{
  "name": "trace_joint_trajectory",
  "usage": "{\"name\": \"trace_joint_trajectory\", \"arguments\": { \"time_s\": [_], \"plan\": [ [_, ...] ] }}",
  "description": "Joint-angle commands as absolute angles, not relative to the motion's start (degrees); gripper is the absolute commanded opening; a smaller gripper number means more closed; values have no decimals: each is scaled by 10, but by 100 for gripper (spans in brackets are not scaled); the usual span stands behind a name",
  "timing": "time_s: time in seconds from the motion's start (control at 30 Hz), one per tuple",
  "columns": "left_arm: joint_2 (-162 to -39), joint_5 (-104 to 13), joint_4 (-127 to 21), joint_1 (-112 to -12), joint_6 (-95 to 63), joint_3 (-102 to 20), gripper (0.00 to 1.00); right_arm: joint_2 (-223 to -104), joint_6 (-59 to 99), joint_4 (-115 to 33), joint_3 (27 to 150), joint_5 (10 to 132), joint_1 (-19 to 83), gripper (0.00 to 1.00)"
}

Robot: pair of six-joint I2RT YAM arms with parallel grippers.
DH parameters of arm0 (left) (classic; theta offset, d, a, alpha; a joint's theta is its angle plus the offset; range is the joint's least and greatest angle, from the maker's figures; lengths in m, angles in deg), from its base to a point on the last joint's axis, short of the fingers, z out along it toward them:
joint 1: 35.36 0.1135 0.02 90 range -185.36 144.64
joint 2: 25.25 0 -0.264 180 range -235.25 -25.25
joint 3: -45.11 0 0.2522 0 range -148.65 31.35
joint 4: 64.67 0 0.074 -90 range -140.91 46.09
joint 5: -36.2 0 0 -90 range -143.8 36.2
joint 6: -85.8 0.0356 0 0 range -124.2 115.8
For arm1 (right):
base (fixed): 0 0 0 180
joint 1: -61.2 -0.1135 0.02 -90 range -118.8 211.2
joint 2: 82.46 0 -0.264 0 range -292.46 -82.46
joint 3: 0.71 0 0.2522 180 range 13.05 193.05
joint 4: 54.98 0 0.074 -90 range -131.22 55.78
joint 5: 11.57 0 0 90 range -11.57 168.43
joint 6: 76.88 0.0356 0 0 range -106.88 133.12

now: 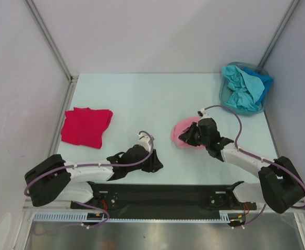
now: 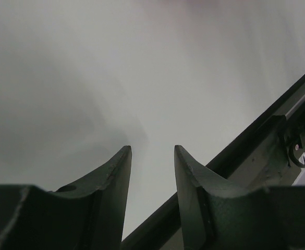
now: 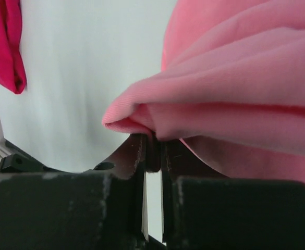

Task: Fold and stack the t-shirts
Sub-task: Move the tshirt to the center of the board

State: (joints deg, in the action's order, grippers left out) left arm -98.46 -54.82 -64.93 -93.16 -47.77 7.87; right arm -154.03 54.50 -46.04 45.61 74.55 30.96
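Observation:
A light pink t-shirt point(image 1: 181, 133) lies bunched on the table right of centre. My right gripper point(image 1: 187, 137) is shut on a fold of its cloth point(image 3: 220, 99), which drapes over the fingertips in the right wrist view. A bright red t-shirt point(image 1: 86, 126) lies folded at the left of the table, and its edge point(image 3: 5, 47) shows in the right wrist view. Teal and blue t-shirts point(image 1: 244, 87) sit crumpled in a bin at the back right. My left gripper point(image 1: 155, 161) rests low near the front edge, open, with only bare table between its fingers point(image 2: 116, 177).
A clear plastic bin point(image 1: 222, 95) holds the teal and blue shirts at the back right corner. A black rail point(image 1: 162, 194) runs along the near edge by the arm bases. White walls and metal posts enclose the table.

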Motion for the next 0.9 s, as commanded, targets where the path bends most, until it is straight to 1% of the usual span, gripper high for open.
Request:
{"name": "trace_joint_trajectory", "arguments": {
  "time_s": [0.0, 0.03, 0.1, 0.13, 0.17, 0.3, 0.47, 0.57, 0.67, 0.8, 0.87],
  "plan": [
    [-984, -545, -663, -939, -486, 58, 44, -1577, 526, -473, 492, 735, 295, 2],
    [-981, -546, -662, -939, -486, 59, 44, -1585, 517, -469, 506, 727, 293, 34],
    [-980, -548, -661, -940, -486, 61, 44, -1597, 509, -454, 519, 726, 290, 63],
    [-980, -548, -661, -940, -487, 62, 44, -1595, 505, -451, 525, 732, 289, 96],
    [-981, -547, -661, -940, -488, 63, 44, -1586, 503, -450, 528, 733, 289, 100],
    [-983, -547, -661, -942, -488, 61, 44, -1559, 495, -435, 549, 744, 303, 100],
    [-987, -547, -663, -945, -488, 58, 44, -1550, 478, -416, 614, 736, 368, 100],
    [-992, -547, -666, -948, -489, 58, 44, -1560, 486, -395, 649, 700, 424, 100],
    [-993, -548, -666, -949, -490, 60, 44, -1579, 495, -373, 723, 675, 453, 100],
    [-991, -550, -666, -950, -491, 64, 44, -1600, 502, -353, 773, 670, 463, 100],
    [-992, -550, -668, -950, -490, 63, 44, -1622, 506, -352, 779, 670, 468, 100]
  ]
}}
